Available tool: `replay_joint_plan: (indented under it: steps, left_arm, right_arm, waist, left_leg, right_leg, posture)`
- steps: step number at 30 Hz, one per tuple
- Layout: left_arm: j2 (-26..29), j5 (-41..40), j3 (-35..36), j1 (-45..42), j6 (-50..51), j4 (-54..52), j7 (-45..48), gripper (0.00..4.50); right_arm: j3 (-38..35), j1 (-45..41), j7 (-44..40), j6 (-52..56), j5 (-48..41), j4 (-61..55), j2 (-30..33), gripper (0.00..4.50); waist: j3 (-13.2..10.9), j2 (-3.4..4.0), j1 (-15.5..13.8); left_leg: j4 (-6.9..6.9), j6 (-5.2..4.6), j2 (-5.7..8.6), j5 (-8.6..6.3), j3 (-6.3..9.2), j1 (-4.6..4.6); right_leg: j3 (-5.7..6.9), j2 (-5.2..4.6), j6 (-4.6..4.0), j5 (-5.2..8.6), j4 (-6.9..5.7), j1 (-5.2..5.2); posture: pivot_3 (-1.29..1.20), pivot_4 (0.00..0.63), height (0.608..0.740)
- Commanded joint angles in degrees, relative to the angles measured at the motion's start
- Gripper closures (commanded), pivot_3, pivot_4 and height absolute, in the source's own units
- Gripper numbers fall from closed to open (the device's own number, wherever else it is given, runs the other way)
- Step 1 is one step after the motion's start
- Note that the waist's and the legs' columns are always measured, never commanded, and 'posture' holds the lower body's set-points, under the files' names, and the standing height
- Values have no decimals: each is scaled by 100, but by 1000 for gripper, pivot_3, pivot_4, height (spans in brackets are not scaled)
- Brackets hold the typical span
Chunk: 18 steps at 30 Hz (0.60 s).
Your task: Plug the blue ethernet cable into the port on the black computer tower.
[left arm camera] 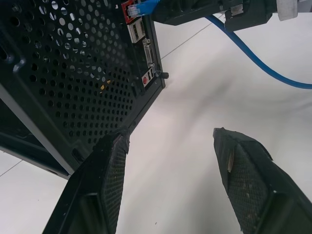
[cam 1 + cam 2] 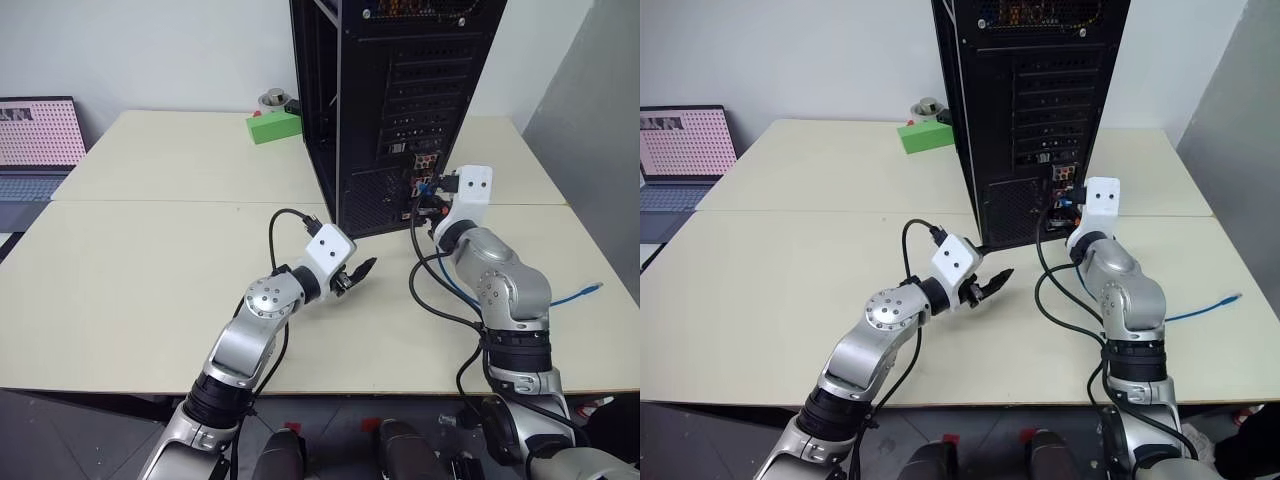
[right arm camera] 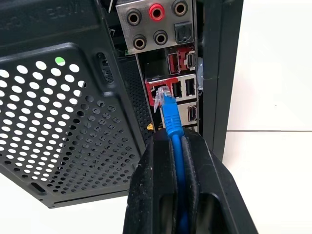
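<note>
Right fingers (image 3: 178, 146) pinch cable (image 3: 171, 114), plug tip at port (image 3: 158, 90) mouth on tower (image 3: 58, 107), axis aligned. Left fingers (image 1: 170, 161) spread, idle at tower's near corner.

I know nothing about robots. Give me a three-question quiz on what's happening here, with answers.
1. True or false: the right tool is shut on the blue cable.
2. Which tool holds nothing?
3. The clear plug is: A) at the port on the tower, B) lying on the table, C) in the green block.

Key: 1 true; 2 the left tool, open; 3 A.
</note>
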State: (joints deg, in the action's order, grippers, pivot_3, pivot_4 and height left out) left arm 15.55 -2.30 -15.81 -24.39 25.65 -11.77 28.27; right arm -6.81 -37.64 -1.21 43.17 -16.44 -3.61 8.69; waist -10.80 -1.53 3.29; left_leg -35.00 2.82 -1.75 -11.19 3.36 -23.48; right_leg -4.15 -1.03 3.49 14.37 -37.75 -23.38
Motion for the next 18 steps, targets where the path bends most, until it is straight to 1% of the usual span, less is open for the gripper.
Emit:
replay_joint_plan:
  steps: [1,5,9,18]
  left_arm:
    - [-1,25,0,-22,-96,-263,19,1575]
    - [-5,29,1,-15,-88,-271,22,1575]
    - [-5,24,1,-15,-80,-276,29,1575]
    - [-132,-87,85,-86,85,-294,-31,1575]
  right_arm:
    - [74,-196,-78,-176,79,-167,25,4500]
    - [107,-196,-80,-250,166,-146,32,4500]
    - [28,-208,89,-276,204,-127,-113,4500]
    - [144,-318,277,-424,349,-40,-408,4500]
  waist:
    - [0,0,0]
    - [0,0,0]
    - [0,0,2]
    - [0,1,15]
  left_leg:
    - [0,0,0,0,0,-1]
    - [1,0,0,0,-1,-15]
    - [0,0,0,0,-1,-21]
    - [0,0,0,0,-1,-20]
  right_leg:
    - [0,0,0,0,0,-1]
    - [0,0,0,0,1,-14]
    - [0,0,0,0,1,-20]
    - [-1,0,1,-1,-1,-22]
  posture:
    - [0,150,740]
    - [0,150,740]
    - [0,150,740]
    - [0,150,740]
